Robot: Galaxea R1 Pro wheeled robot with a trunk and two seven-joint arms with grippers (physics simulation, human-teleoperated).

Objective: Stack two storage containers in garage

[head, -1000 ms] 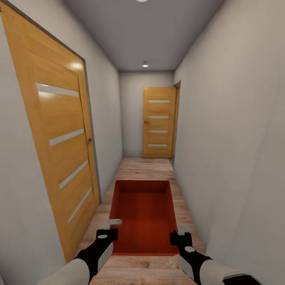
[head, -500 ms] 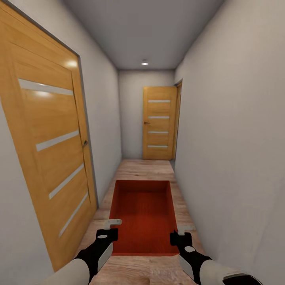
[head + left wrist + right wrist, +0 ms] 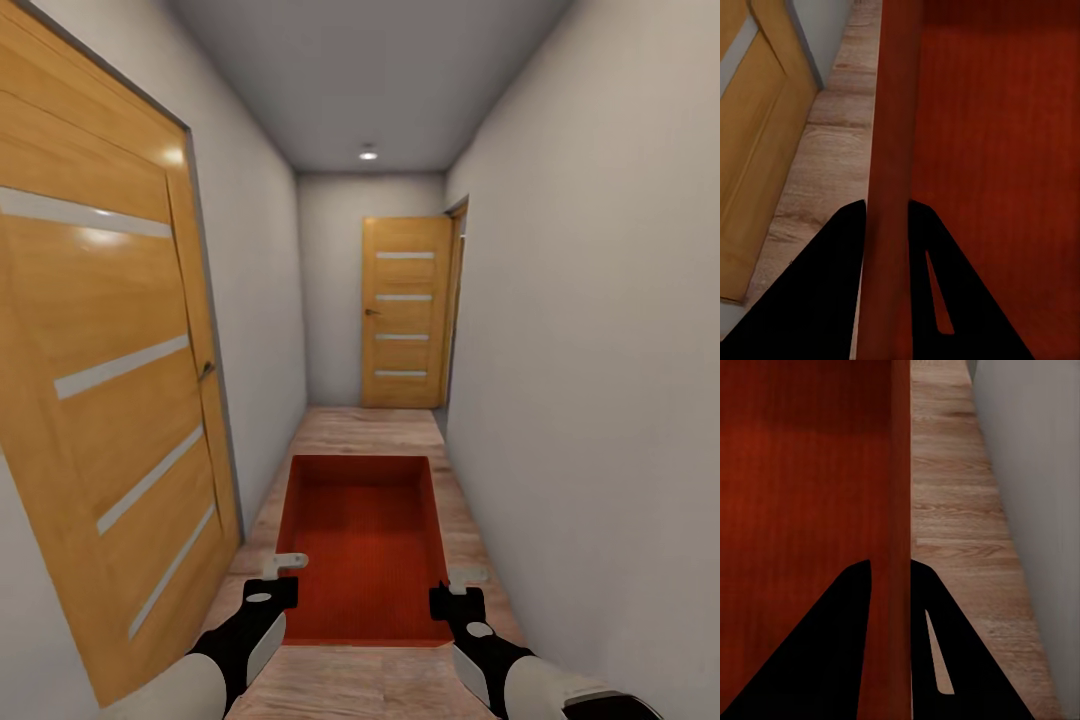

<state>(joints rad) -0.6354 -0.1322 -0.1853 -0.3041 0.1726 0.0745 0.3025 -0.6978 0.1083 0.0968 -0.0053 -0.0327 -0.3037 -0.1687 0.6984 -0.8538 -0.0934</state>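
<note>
One red-orange storage container hangs in front of me above the hallway's wood planks, held level between both arms. My left gripper is shut on its left side wall, and the left wrist view has that wall passing between the black fingers. On the opposite side my right gripper is shut on the right wall, which runs between the fingers in the right wrist view. The container's open inside is bare.
I am in a narrow hallway with pale walls. A wooden door with glass strips stands close on the left wall. Another wooden door stands open at the far end, with a doorway edge beside it. The right wall runs close alongside.
The whole view has moved forward down the hallway: the left door looms larger and nearer. Both grippers and the container keep the same places in the picture.
</note>
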